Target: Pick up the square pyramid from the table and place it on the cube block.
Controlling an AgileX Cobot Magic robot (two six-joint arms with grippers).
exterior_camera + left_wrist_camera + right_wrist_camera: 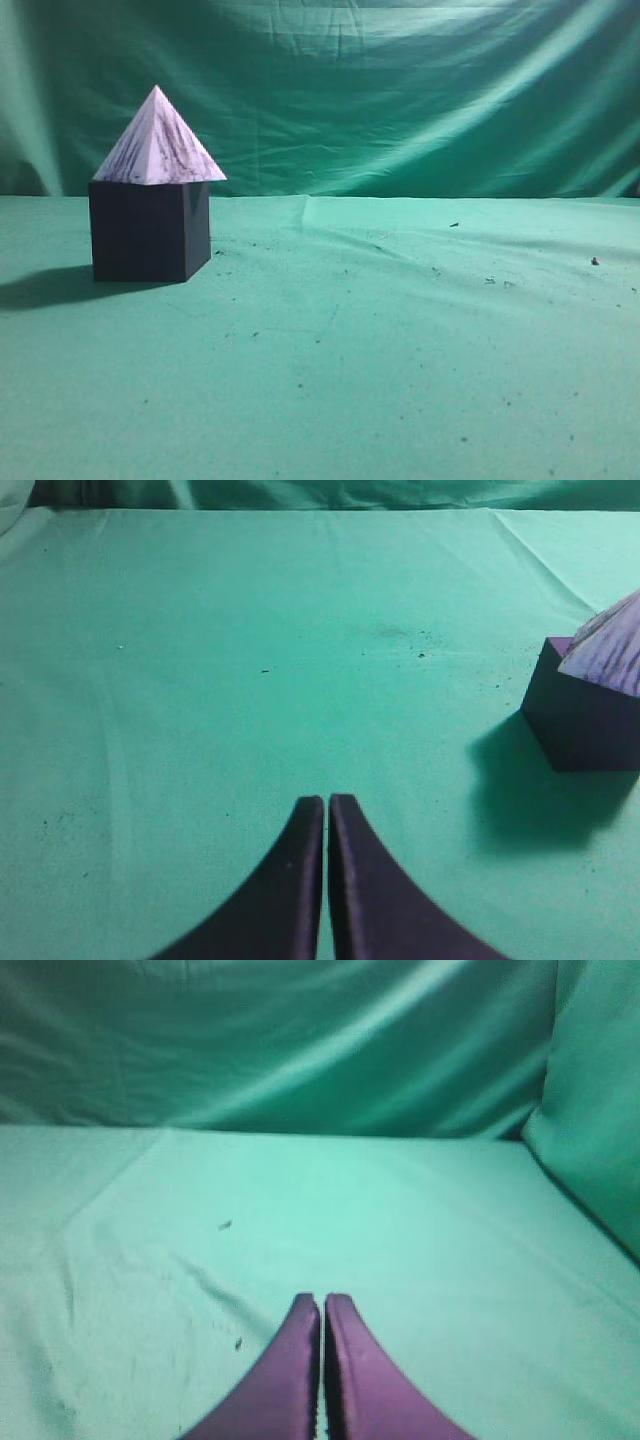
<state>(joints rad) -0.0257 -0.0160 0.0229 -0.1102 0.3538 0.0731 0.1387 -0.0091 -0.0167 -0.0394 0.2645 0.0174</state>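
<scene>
The white square pyramid (158, 145) with purple marbled streaks sits upright on top of the dark cube block (148, 230) at the left of the green table (380, 350). In the left wrist view the cube block (585, 715) and a corner of the pyramid (610, 650) show at the right edge. My left gripper (327, 802) is shut and empty, over bare cloth, well left of the cube. My right gripper (322, 1300) is shut and empty over bare cloth. Neither gripper shows in the exterior view.
A green cloth backdrop (400, 90) hangs behind the table. Small dark specks (594, 261) lie on the cloth at the right. A fold of cloth (590, 1110) rises at the right of the right wrist view.
</scene>
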